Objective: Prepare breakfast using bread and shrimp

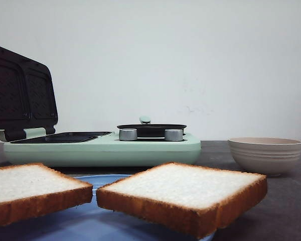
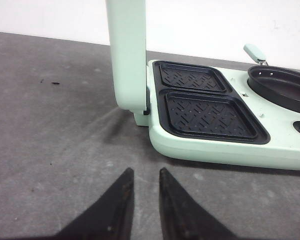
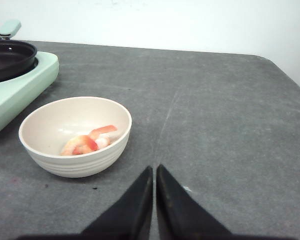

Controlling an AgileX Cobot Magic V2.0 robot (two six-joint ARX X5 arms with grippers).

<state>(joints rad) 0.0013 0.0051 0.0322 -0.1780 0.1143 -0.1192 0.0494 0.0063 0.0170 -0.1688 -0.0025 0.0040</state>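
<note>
Two bread slices lie side by side on a blue plate at the bench's near edge, in front of a mint grill with its lid raised and a black pan on it. The shrimp sits in a cream bowl just beside the grill. The left gripper hangs slightly parted and empty above bare bench; the right gripper, fingers almost together, holds nothing near the bowl.
</note>
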